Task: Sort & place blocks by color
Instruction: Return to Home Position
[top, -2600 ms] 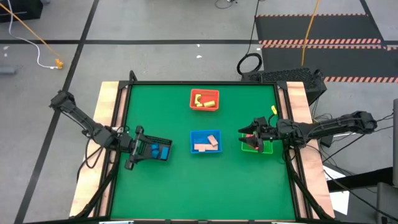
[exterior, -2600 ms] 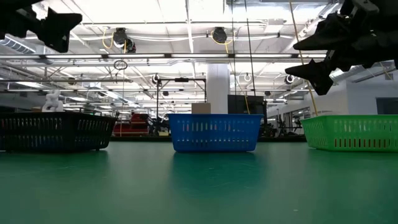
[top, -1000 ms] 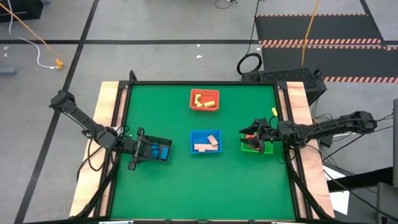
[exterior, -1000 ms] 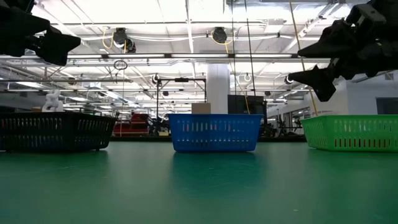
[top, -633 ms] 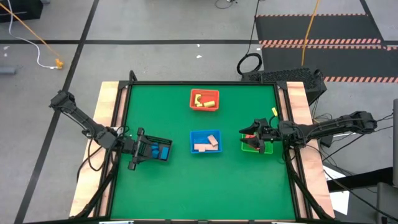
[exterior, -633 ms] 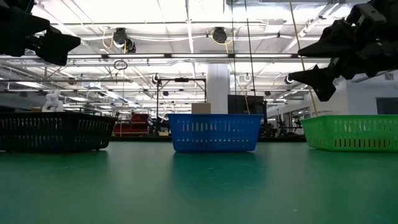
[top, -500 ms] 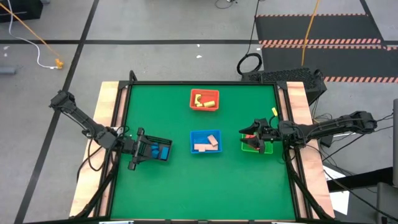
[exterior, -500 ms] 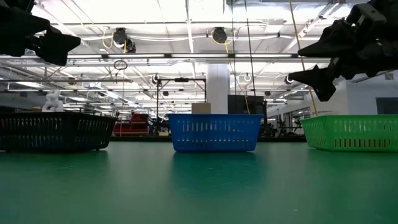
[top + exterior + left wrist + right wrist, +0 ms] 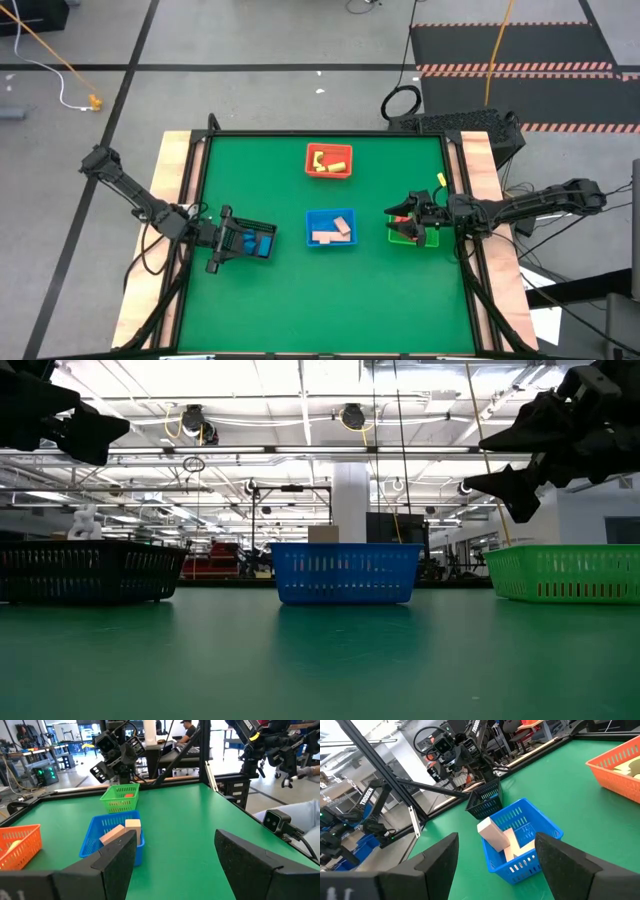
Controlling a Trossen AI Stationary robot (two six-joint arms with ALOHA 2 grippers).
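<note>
Left gripper [image 9: 232, 240] with fingers partly open, right gripper [image 9: 398, 222] likewise, both arms raised, reaching inward

High view: bright, even light from overhead. It lay flat on the counter [image 9: 320, 300] with no glare, and only faint, soft shadows showed under the arms.

Low view: the ceiling lights [image 9: 300, 400] burned near white. Both arms hung against them as black silhouettes, no surface detail readable. The near counter was darker here, with a dull sheen below the blue bin [image 9: 345, 572].

Left wrist view: room well lit. The fingers of the left pincer [image 9: 175, 837] were nearly black, with a thin pale highlight along their upper edges.

Right wrist view: far background washed pale by strong light. The fingers of the right pincer [image 9: 497, 840] were dark likewise.
</note>
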